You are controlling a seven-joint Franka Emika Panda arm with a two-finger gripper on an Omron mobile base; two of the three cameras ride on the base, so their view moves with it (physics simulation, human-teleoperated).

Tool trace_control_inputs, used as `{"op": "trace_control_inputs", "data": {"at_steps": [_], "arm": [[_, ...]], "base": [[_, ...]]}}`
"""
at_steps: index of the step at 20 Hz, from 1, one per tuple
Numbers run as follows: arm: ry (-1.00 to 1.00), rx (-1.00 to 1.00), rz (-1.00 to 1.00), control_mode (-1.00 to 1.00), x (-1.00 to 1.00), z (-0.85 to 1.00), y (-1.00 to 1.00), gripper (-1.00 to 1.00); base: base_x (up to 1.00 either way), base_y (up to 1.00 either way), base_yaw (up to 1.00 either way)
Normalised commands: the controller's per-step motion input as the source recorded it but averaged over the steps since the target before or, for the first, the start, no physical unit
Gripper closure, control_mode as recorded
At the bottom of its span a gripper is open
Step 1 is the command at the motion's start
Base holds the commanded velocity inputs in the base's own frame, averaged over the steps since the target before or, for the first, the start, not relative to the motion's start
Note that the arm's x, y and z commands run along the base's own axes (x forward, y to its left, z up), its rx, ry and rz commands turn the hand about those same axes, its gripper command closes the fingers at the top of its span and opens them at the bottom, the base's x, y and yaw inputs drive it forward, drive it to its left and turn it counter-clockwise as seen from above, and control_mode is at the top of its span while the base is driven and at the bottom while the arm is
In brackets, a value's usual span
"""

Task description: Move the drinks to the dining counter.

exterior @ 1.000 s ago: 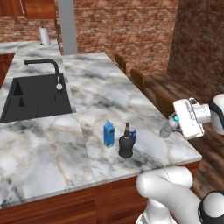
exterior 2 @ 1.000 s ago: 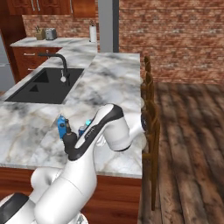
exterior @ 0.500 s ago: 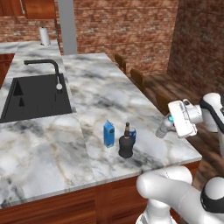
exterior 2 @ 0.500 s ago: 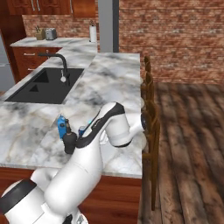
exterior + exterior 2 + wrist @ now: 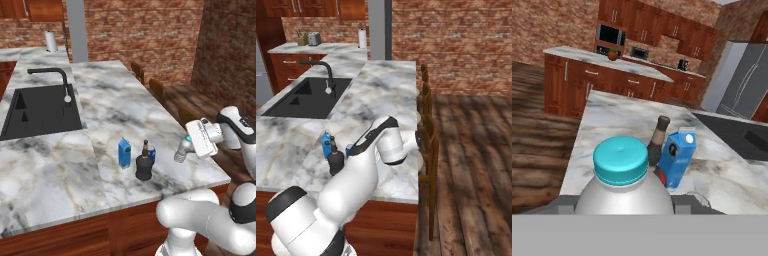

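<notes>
In the left base view, a black inset sink (image 5: pixel 42 111) with a black curved faucet (image 5: pixel 54 79) was seen at the left of the long grey-white veined marble dining counter (image 5: pixel 117 107). Near the counter's front edge a blue carton with a white top (image 5: pixel 124 152) was stood upright, and just right of it a squat black narrow-necked bottle (image 5: pixel 144 164), with a sliver of a blue-and-white can (image 5: pixel 152 152) visible behind the bottle's neck. Further right, a clear plastic water bottle with a teal cap (image 5: pixel 182 150) was held tilted above the counter's right edge by the white two-finger gripper (image 5: pixel 192 145), the arm being bent in from the right with the hand turned leftward.

In the right base view the carton (image 5: pixel 326 143) and black bottle (image 5: pixel 336 160) were seen at the left, clear of the white arm, which was arched up over the counter (image 5: pixel 378 95); wooden chair backs (image 5: pixel 426 130) were shown along the counter's right side, and the sink (image 5: pixel 308 96) lay further back.

In the hand view the water bottle (image 5: pixel 623 180) was seen from close behind, its teal cap uppermost, with the black bottle's brown-stoppered neck (image 5: pixel 658 135) and the carton (image 5: pixel 677 155) just beyond it on the marble. The jaws were clasped about the water bottle, though the fingertips themselves were hidden by it.
</notes>
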Motion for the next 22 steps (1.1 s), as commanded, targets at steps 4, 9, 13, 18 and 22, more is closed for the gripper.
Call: {"op": "trace_control_inputs", "data": {"at_steps": [4,9,13,18,22], "arm": [[0.09,0.0,-0.01,-1.0,0.15,-0.18,0.11,1.0],[0.01,0.0,-0.01,-1.0,0.18,-0.24,0.07,1.0],[0.0,0.01,-0.01,-1.0,0.24,-0.24,0.0,1.0],[0.0,0.03,-0.02,-1.0,0.23,-0.2,0.0,1.0],[0.02,0.01,-0.01,-1.0,0.22,-0.15,0.0,1.0]], "base": [[0.0,0.0,0.0],[0.0,0.0,0.0],[0.0,0.0,0.0],[0.0,0.0,0.0],[0.0,0.0,0.0]]}}
